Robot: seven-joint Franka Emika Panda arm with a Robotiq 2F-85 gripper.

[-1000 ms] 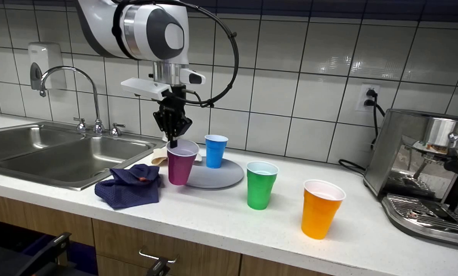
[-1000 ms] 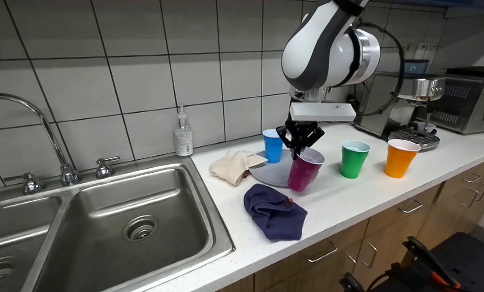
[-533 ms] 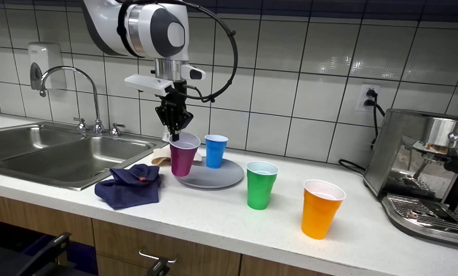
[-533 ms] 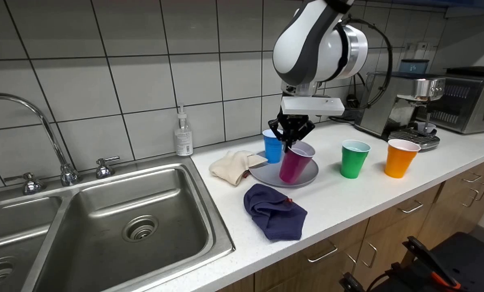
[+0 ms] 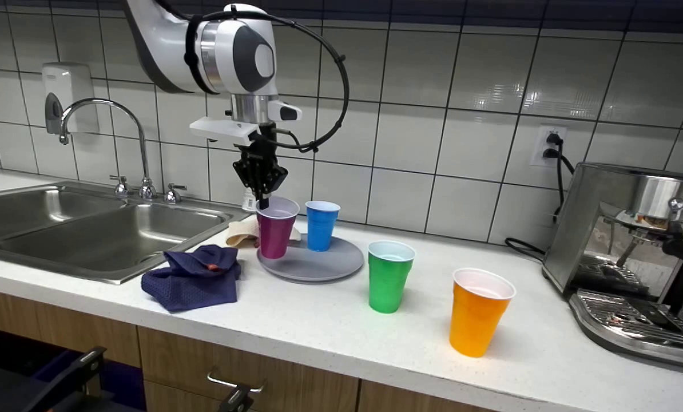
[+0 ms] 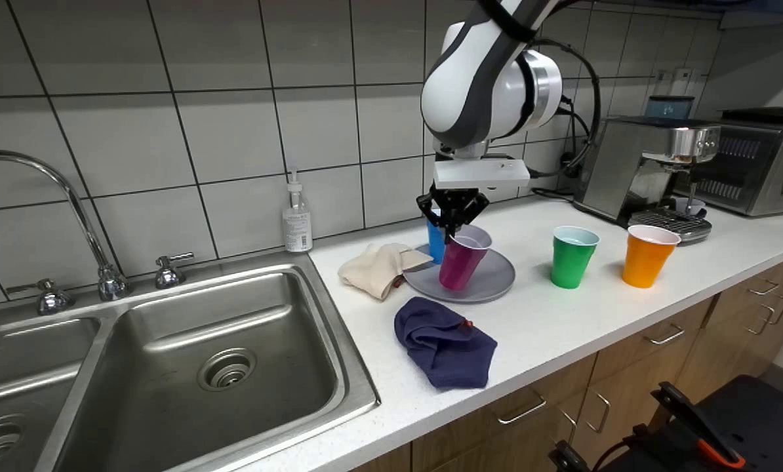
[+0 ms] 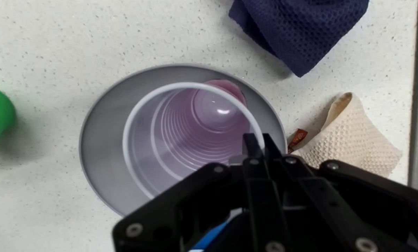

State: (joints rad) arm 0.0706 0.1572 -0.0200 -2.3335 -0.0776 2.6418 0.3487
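Pinching the purple cup (image 5: 276,230) by its rim, the gripper (image 7: 260,140) hangs near a red tag (image 7: 297,138), lettering illegible.

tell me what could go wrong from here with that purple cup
The gripper pinches the purple cup only at one side of its rim, so it might swing or slip. The cup looks tilted and its base is near the edge of the grey plate, so if released like this it may tip; whether it touches is unclear. The blue cup stands close by on that plate and could get bumped.

Sink (image 6: 260,354) and espresso machine (image 6: 621,167) mark a kitchen.
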